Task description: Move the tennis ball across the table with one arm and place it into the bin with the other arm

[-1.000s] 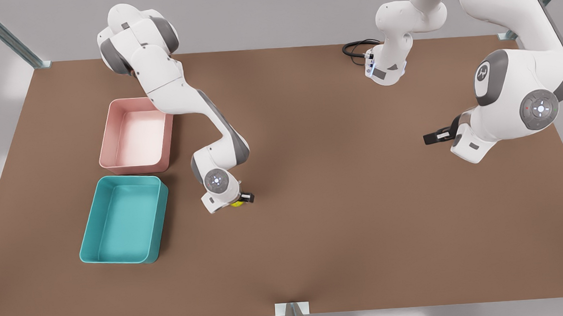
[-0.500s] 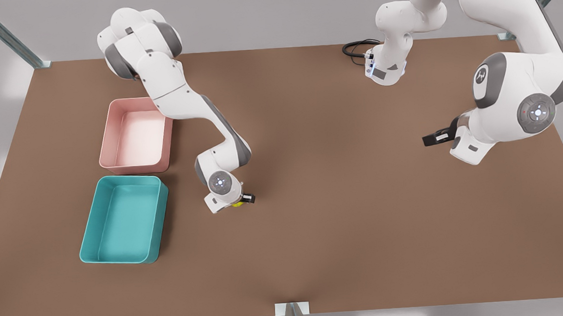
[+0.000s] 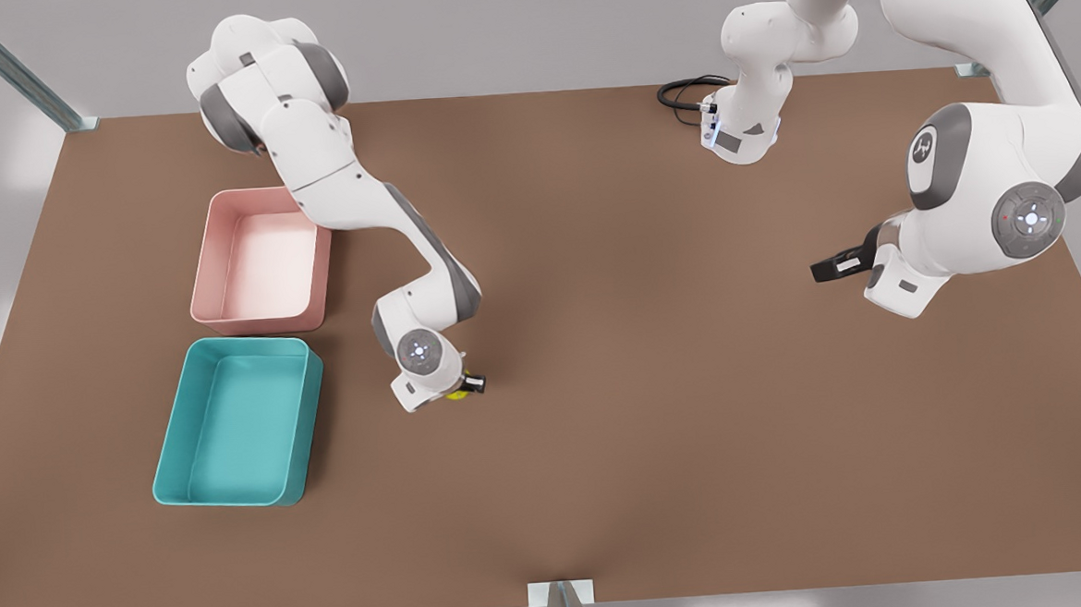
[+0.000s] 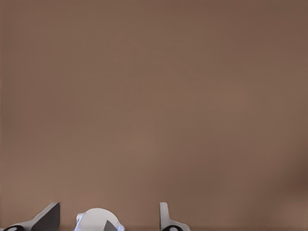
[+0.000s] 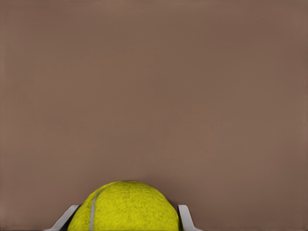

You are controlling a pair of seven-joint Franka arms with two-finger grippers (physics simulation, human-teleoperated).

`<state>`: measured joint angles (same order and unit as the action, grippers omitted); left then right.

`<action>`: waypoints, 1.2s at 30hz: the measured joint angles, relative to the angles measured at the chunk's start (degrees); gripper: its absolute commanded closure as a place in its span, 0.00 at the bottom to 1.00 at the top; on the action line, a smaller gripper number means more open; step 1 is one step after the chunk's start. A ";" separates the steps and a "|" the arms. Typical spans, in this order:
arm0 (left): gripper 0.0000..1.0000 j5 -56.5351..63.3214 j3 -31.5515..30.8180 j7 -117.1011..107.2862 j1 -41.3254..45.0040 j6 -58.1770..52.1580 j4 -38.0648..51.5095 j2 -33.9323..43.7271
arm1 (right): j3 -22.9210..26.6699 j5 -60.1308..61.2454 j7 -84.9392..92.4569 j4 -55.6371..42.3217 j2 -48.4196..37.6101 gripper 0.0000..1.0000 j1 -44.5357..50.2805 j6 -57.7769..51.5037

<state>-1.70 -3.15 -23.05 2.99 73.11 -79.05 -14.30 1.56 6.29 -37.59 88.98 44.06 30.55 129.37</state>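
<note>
Hugging the tennis ball, right gripper fingers beside the bin; left gripper fingers apart (waiting).

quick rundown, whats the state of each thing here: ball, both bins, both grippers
tennis ball: between the right gripper's fingers, low over the table
right gripper: shut on the ball, beside the bin
left gripper: open, empty, waiting at the front view's right
bin: upright, nothing in it
pink tub: upright, nothing in it
</note>
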 measured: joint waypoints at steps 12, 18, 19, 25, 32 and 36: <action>0.00 0.00 0.00 -0.34 0.00 0.06 -0.16 0.00 | 0.80 -0.01 14.92 -4.61 -9.99 0.30 -26.75 -10.30; 0.00 -0.05 0.00 -0.44 -0.02 0.05 -0.55 -0.01 | 2.68 -0.33 25.88 -5.73 -8.36 0.00 -31.20 -15.68; 0.00 -0.06 0.00 -0.46 -0.04 0.05 -0.61 -0.01 | 2.75 -0.36 27.37 -5.69 -8.07 0.00 -31.25 -16.18; 0.00 -0.02 0.00 -0.52 -0.33 0.10 -0.60 -0.32 | 2.48 -0.33 33.17 -15.21 -10.08 0.00 -27.95 -24.41; 0.00 -0.05 0.00 -0.58 -0.33 0.11 -0.87 -0.35 | 2.35 -3.54 32.42 -24.38 -21.88 0.00 -24.38 -47.21; 0.00 -0.06 0.00 -0.60 -0.34 0.08 -0.95 -0.35 | 2.29 -5.08 32.55 -12.41 -33.13 0.00 -25.57 -52.24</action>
<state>-1.75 -3.15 -23.65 2.65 73.20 -80.00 -14.66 3.85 1.20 -5.04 76.57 10.92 4.98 77.13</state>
